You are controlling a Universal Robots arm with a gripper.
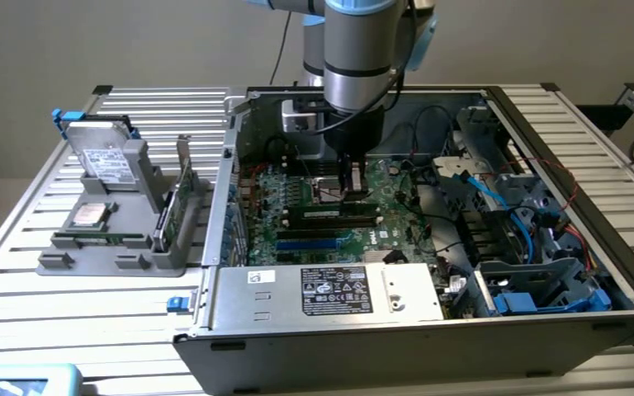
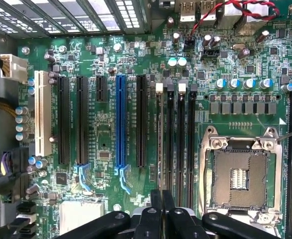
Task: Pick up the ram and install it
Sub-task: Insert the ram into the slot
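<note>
Gripper jaws pressed together, over memory stick standing in slot at motherboard centre. Stick likely light, stiff, thin, fragile; grip flat faces near top edge, avoid contacts.

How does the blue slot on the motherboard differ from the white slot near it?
The blue slot is slimmer and longer; the white slot is broader and shorter. The blue slot lies between black slots; the white slot stands at the row's end. Both are empty and run parallel.
</note>
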